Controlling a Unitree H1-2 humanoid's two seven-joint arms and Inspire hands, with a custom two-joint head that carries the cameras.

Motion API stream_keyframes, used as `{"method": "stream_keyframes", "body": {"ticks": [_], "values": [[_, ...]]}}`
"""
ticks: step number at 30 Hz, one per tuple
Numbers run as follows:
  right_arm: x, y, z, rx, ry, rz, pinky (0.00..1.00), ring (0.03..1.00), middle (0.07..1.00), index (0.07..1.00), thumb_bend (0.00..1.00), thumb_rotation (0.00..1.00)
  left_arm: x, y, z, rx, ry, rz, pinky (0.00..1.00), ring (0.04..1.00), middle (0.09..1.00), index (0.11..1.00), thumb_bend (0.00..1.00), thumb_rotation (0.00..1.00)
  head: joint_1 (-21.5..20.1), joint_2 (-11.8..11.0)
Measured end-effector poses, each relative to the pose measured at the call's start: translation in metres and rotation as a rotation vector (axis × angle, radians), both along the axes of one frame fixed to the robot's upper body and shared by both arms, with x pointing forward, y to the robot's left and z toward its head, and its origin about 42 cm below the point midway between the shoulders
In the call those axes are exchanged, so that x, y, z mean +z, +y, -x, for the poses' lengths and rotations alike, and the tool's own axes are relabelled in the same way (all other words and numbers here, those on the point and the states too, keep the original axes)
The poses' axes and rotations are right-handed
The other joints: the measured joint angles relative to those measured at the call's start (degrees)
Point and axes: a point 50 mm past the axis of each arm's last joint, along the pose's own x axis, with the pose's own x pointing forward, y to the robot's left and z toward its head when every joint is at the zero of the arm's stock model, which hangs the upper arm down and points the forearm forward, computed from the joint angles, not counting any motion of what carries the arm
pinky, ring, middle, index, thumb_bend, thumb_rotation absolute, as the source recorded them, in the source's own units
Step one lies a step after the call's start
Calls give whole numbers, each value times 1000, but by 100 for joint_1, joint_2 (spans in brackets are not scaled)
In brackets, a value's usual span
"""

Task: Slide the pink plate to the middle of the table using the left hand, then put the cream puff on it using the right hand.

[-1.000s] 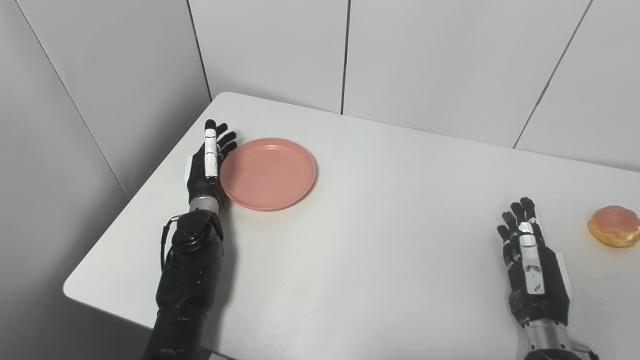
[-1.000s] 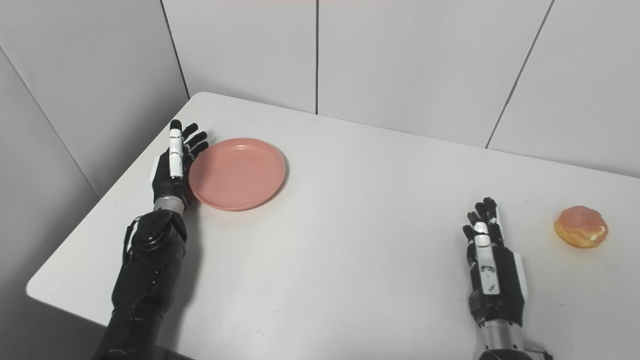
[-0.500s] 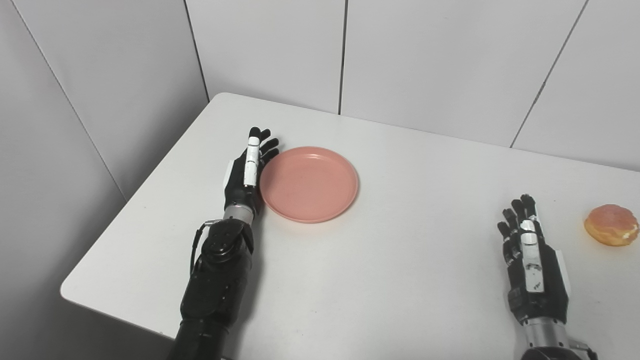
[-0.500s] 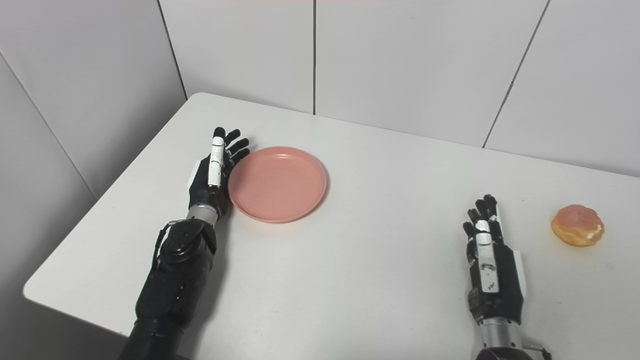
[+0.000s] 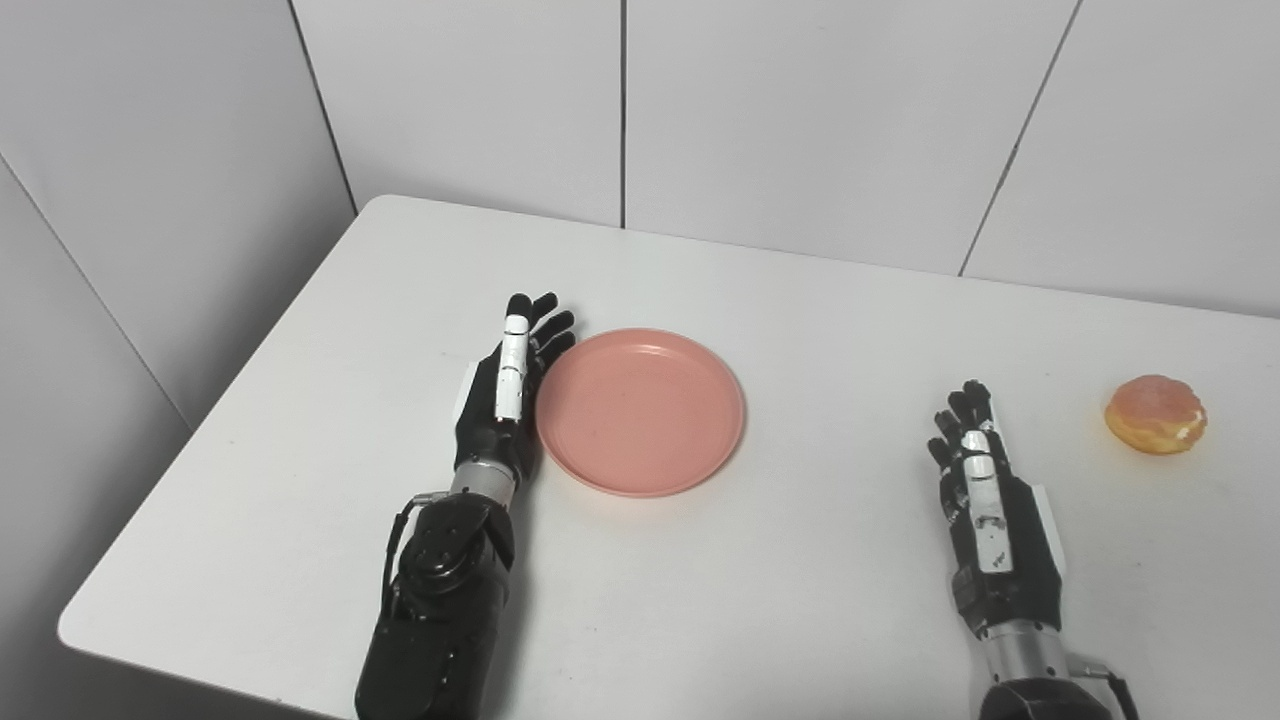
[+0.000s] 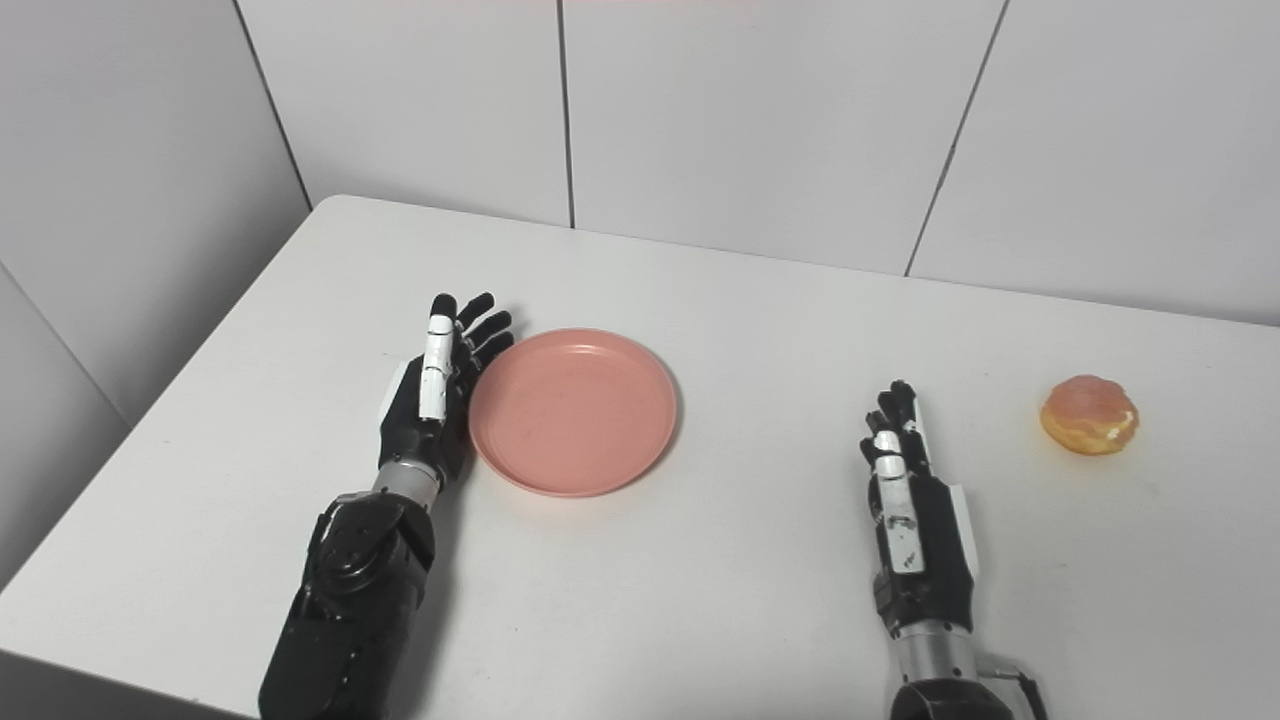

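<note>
The round pink plate (image 5: 640,412) lies flat on the white table (image 5: 800,580), left of the middle. My left hand (image 5: 505,400) is open, fingers straight, standing on its edge with the palm against the plate's left rim. The cream puff (image 5: 1156,414), golden with a pale filling line, sits at the far right of the table. My right hand (image 5: 985,510) is open and empty, resting on the table left of the cream puff and well apart from it. Both hands also show in the right eye view, the left hand (image 6: 430,400) and the right hand (image 6: 910,510).
Grey wall panels (image 5: 800,120) stand close behind the table and along its left side. The table's left edge (image 5: 230,400) runs diagonally, near my left arm. Bare tabletop lies between the plate and my right hand.
My left hand has pushed the plate to the right, away from the table's left edge. The camera view has also shifted. The right hand and the cream puff have stayed where they were.
</note>
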Motion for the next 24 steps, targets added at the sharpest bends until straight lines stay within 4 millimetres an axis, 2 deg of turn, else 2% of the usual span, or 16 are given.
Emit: {"method": "stream_keyframes", "body": {"ticks": [5,8,12,16,18,24], "values": [[0,4,1,-29,8,-1,1000,975,982,972,651,816,3,-2,11,-25,6,-5,942,894,879,868,674,1000,-248,44],[0,13,4,-36,20,-23,1000,990,988,967,653,798,1,-5,14,-46,15,-6,937,896,877,863,687,1000,-599,255],[0,24,5,-42,35,-35,1000,988,987,958,635,800,2,-10,20,-104,11,-2,918,908,886,872,674,1000,-941,395],[2,32,5,-61,40,-39,1000,982,985,944,630,783,1,-13,27,-129,7,-4,922,905,890,878,648,1000,-1074,448],[2,35,5,-70,42,-37,1000,979,978,935,634,767,-1,-16,30,-151,8,-6,929,907,894,886,650,1000,-1310,536],[4,42,5,-82,49,-47,1000,998,986,955,634,793,-4,-18,34,-197,3,-13,916,897,884,878,682,1000,-1461,580]]}}
